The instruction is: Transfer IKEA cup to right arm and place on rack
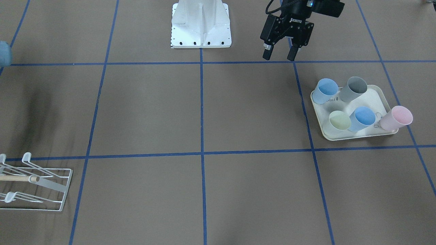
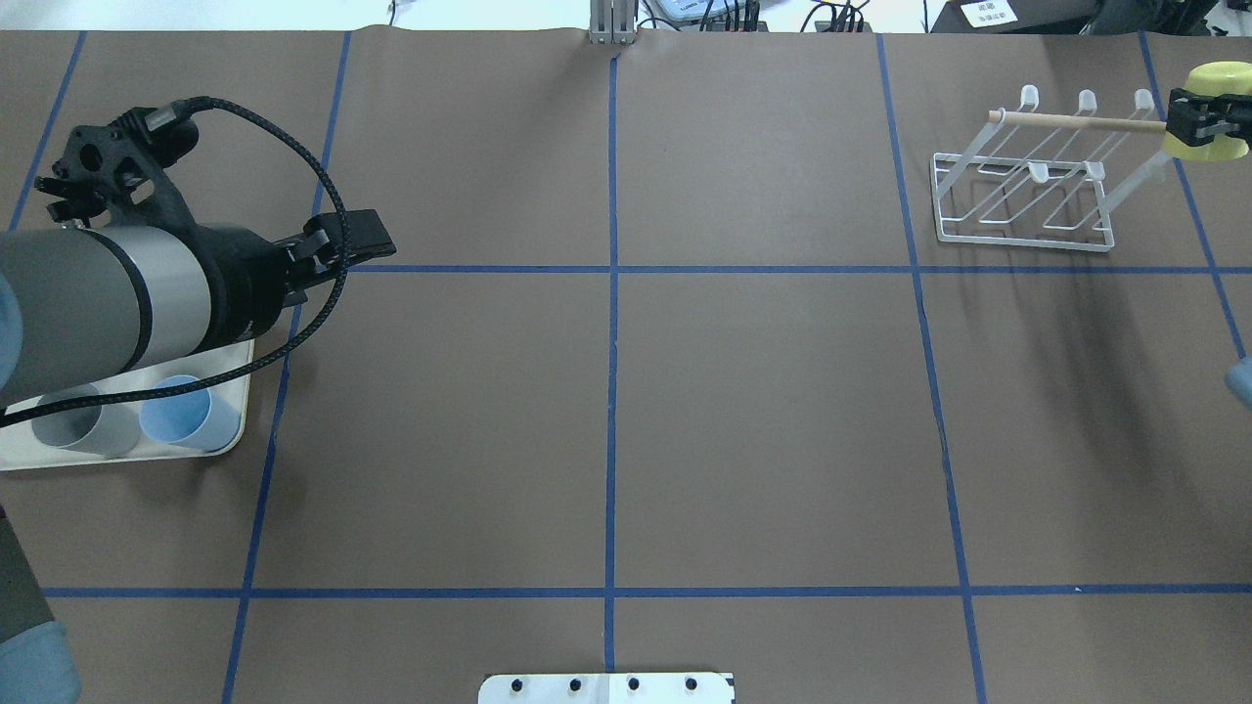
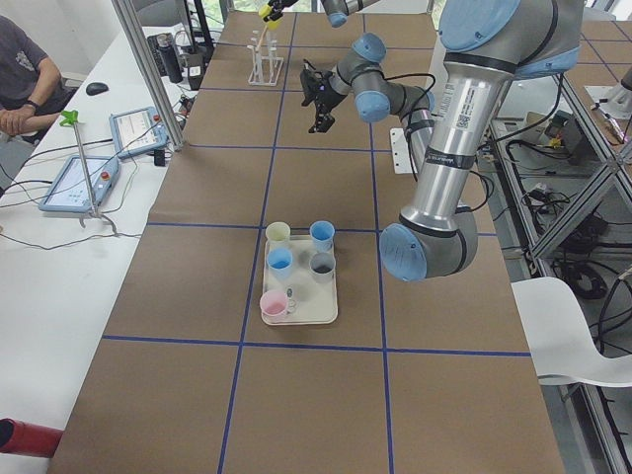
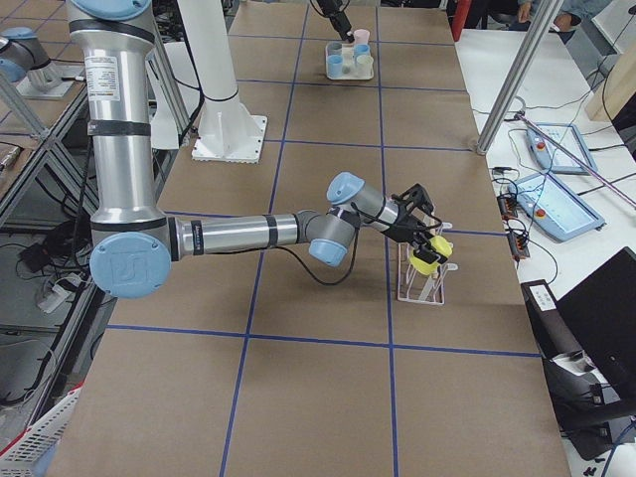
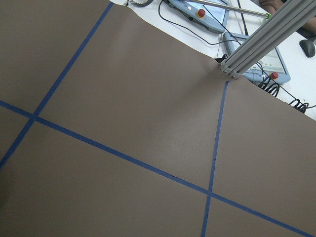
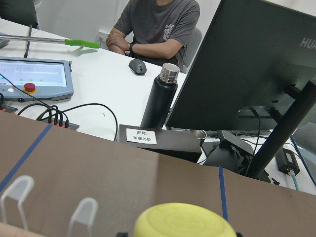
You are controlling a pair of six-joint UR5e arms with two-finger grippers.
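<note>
– Right gripper [image 2: 1205, 125] is clamped on the yellow cup [image 2: 1221, 76], off the right end of the rack [image 2: 1025, 186]. I read the handover as done. Placing is what's left.
– Which way is the rack from the cup?
– Toward the robot's left, just beside it. Its long axis runs across the table, so the gripper sits at one end of it, not over it.
– And the other arm?
– Well apart, near the tray [image 1: 357, 136] on the far side of the table. Left gripper [image 1: 280, 55] hangs on the robot side of it with its jaws spread and nothing between them. Five spare cups [image 1: 363, 118] stand on the tray: two blue, one grey, one pale green, one pink. Only the right arm is near the rack.
– Anything in the way?
– Mainly the rod [image 2: 1076, 120]. It lies along the rack with its tip pointing straight at the gripper. I can't tell from overhead whether it touches the cup or stops just short. I'd want the cup clear of that tip before bringing it over.
– Target?
– Nearest prong [image 2: 1142, 98] is just left of the cup. In the wrist view the cup shows a flat end facing away. It looks like the closed base, but I'm not sure.
</note>
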